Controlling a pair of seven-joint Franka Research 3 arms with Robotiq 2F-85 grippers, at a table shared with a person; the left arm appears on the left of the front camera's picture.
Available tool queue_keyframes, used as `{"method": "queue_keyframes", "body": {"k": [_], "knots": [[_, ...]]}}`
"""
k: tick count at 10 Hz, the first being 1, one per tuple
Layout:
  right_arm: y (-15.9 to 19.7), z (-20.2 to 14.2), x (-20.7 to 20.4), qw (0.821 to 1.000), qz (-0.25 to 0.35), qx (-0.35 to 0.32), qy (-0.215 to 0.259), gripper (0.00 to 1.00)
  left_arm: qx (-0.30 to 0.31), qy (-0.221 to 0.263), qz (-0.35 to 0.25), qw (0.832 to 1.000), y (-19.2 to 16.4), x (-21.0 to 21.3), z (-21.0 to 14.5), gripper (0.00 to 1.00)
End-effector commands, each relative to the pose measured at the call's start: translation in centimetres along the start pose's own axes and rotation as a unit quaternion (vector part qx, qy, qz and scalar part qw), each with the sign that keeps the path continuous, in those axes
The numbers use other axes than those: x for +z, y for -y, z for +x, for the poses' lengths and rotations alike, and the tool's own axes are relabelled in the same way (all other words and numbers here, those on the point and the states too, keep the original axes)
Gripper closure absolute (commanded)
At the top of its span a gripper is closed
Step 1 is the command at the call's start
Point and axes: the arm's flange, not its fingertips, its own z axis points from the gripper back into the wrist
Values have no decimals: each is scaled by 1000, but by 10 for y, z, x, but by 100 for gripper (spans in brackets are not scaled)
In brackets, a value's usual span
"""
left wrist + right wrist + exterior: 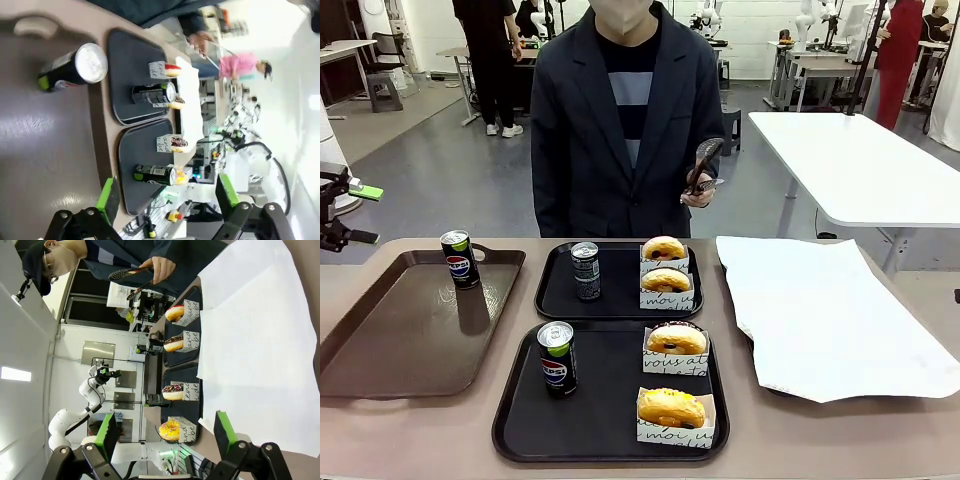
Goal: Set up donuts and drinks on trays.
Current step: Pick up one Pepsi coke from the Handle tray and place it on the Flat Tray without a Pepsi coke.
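Note:
Two black trays lie mid-table. The far tray [620, 292] holds a dark grey can [585, 270] and a red-iced and a chocolate-iced donut in white sleeves. The near tray [610, 400] carries a Pepsi can [557, 358], a chocolate sprinkled donut [676, 339] and a yellow donut [671, 407]. Another Pepsi can [459, 258] stands on the brown tray [400, 330]. My left gripper [362, 213] hovers at the far left edge, open and empty [166, 200], looking over that can [75, 67]. My right gripper [165, 435] is open and empty, off to the side of the white paper [250, 340].
A large white paper sheet [830, 310] covers the table's right side. The person stands at the far edge holding black tongs [702, 165] above the far tray. The brown tray's near half is bare.

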Motion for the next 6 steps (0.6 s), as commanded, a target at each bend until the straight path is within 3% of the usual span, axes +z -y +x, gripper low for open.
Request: {"method": "queue_keyframes", "body": {"k": [1, 5, 6], "knots": [[0, 1, 0, 1000, 6, 3, 1, 0, 65, -29, 26, 997, 9, 3, 11, 0], [0, 1, 0, 1000, 6, 3, 1, 0, 100, -39, 29, 994, 0, 4, 0, 0], [0, 1, 0, 1000, 6, 3, 1, 0, 99, -27, 61, 993, 0, 3, -3, 0]]}}
